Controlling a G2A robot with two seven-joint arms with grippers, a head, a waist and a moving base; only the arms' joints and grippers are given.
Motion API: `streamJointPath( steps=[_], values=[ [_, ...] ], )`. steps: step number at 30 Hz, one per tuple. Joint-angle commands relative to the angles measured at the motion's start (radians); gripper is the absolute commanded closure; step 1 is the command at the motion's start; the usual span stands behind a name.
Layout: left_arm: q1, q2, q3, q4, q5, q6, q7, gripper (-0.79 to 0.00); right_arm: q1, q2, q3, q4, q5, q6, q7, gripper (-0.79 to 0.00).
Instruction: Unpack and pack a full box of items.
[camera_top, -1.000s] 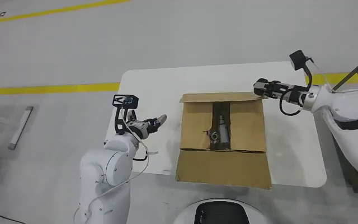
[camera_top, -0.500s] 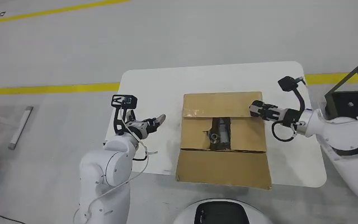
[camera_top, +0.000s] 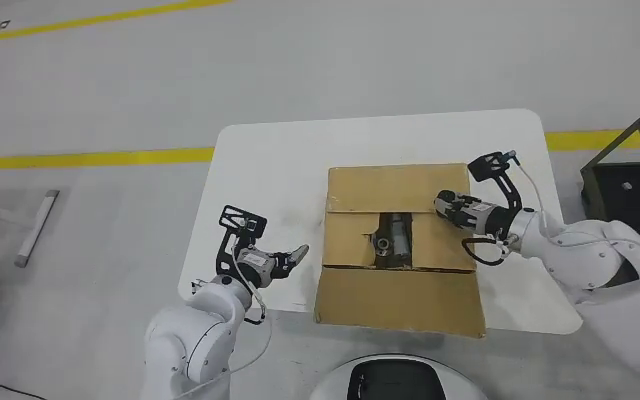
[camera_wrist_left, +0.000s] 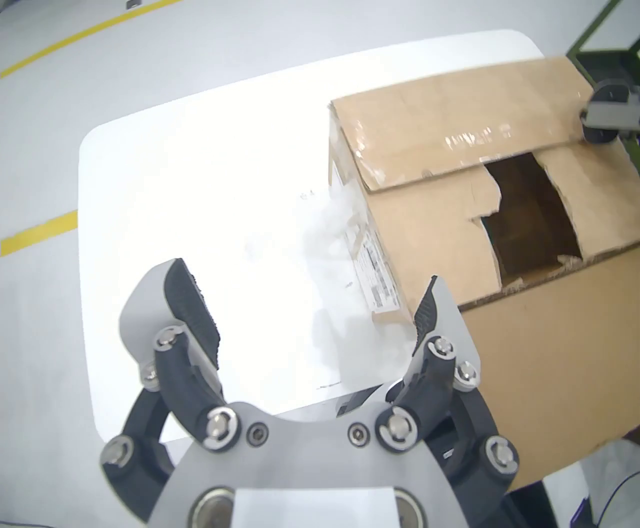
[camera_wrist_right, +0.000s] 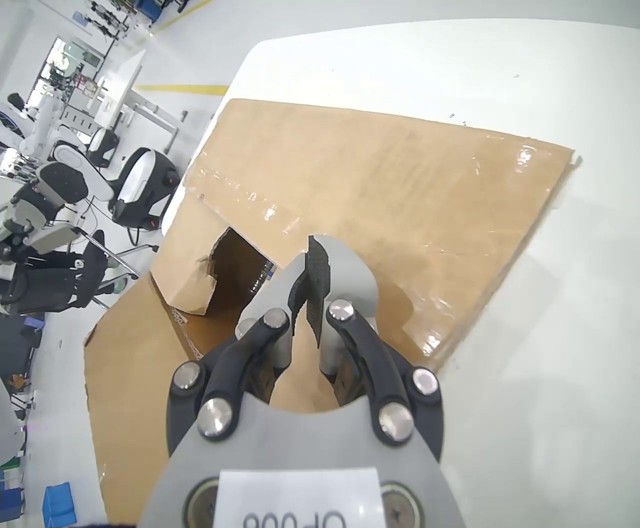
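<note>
A brown cardboard box (camera_top: 400, 245) stands mid-table. Its far flap lies flat over the top, and its near flap (camera_top: 400, 300) hangs out over the table's front edge. A gap (camera_top: 393, 238) between the side flaps shows dark metallic items inside. My right gripper (camera_top: 443, 208) rests shut on the box top by the right flap, its pads (camera_wrist_right: 315, 270) pressed together just above the cardboard (camera_wrist_right: 375, 190). My left gripper (camera_top: 290, 258) hovers open over the table, left of the box, with nothing between its fingers (camera_wrist_left: 192, 300). The left wrist view takes in the box (camera_wrist_left: 450, 200) and the right gripper (camera_wrist_left: 607, 112).
The white table (camera_top: 280, 160) has bare room left of and behind the box. A dark green frame (camera_top: 610, 185) stands off the table's right side. A grey bar (camera_top: 35, 228) lies on the floor far left.
The far flap, raised a second ago, now lies flat on the box top. My right gripper came down and inward onto the box. My left gripper shifted nearer the front edge and the box.
</note>
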Motion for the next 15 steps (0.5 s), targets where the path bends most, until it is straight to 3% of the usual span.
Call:
streamJointPath(
  steps=[1,3,15],
  values=[
    [0.051,0.005,-0.029,0.002,0.019,-0.02,0.048,-0.785,0.001,-0.001,-0.004,0.002,-0.006,0.0,0.003,0.0],
    [0.079,0.009,-0.048,-0.001,0.038,-0.019,0.07,-0.785,0.003,-0.002,-0.008,0.004,-0.011,-0.003,0.005,0.0],
    [0.083,0.01,-0.039,0.005,0.038,-0.04,0.078,-0.785,0.02,-0.008,-0.017,-0.008,-0.052,0.027,0.025,0.0]
  ],
)
